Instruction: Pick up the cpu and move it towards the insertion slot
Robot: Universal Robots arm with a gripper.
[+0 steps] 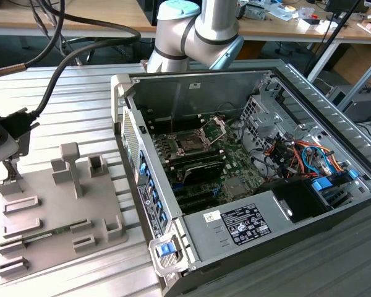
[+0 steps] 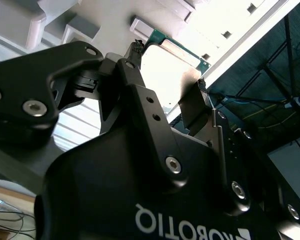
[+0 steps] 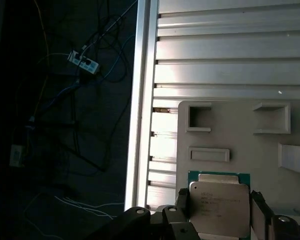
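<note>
I read the flat square cpu point(image 3: 219, 207) as a dull, pale silver metal lid on a green circuit-board rim. My black claw point(image 2: 170, 67) looks matt, its screw heads point(image 2: 173, 165) shiny steel. The grey moulded holder tray point(image 1: 62, 204) is smooth matt plastic. The ribbed aluminium desk point(image 1: 86, 124) has a satin sheen. The open computer case point(image 1: 198, 93) is bare grey sheet metal, and the square insertion slot point(image 1: 190, 143) has a bright metal frame.

Ribbed metal table point(image 1: 68, 105); wooden bench point(image 1: 99, 15) behind table; dark floor point(image 3: 20, 75), cables point(image 3: 90, 45) beside table.
</note>
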